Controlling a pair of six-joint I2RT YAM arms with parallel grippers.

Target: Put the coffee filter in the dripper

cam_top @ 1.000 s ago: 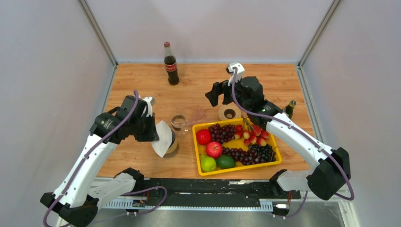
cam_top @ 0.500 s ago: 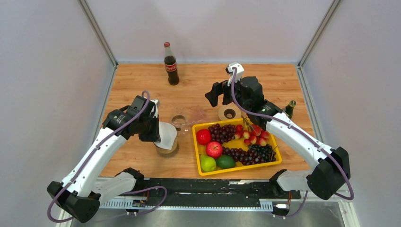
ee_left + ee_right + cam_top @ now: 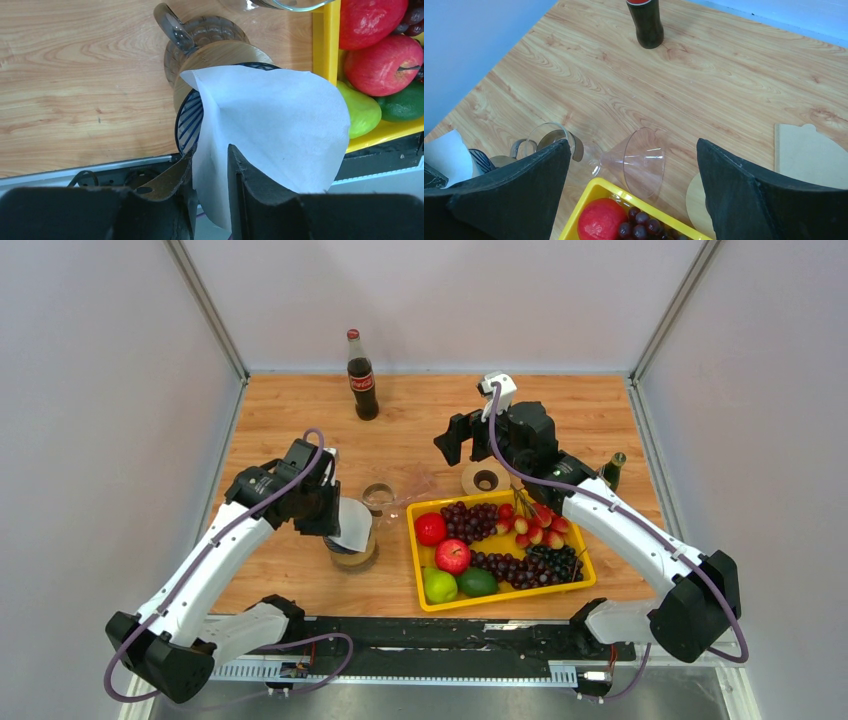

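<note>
The white paper coffee filter [image 3: 270, 125] lies tilted against the top of the dripper [image 3: 187, 117], a blue-striped cone in a wooden collar. Its point sits at the dripper's mouth and its wide end still reaches back between the fingers of my left gripper [image 3: 211, 150], whose jaws are parted a little around the paper. From above, the filter [image 3: 352, 525] covers the dripper [image 3: 354, 554], with the left gripper [image 3: 335, 523] just to its left. My right gripper [image 3: 632, 145] hangs wide open and empty over the back of the table [image 3: 450, 445].
A glass mug [image 3: 378, 498] and a tipped clear plastic funnel [image 3: 644, 160] lie just behind the dripper. The yellow tray [image 3: 510, 597] of fruit is to its right. A cola bottle [image 3: 361, 378], a brown filter stack [image 3: 809, 155] and a small green bottle [image 3: 612, 470] stand further back.
My left gripper has lowered, bringing the filter down onto the dripper, and its jaws have parted. The right arm has not moved.
</note>
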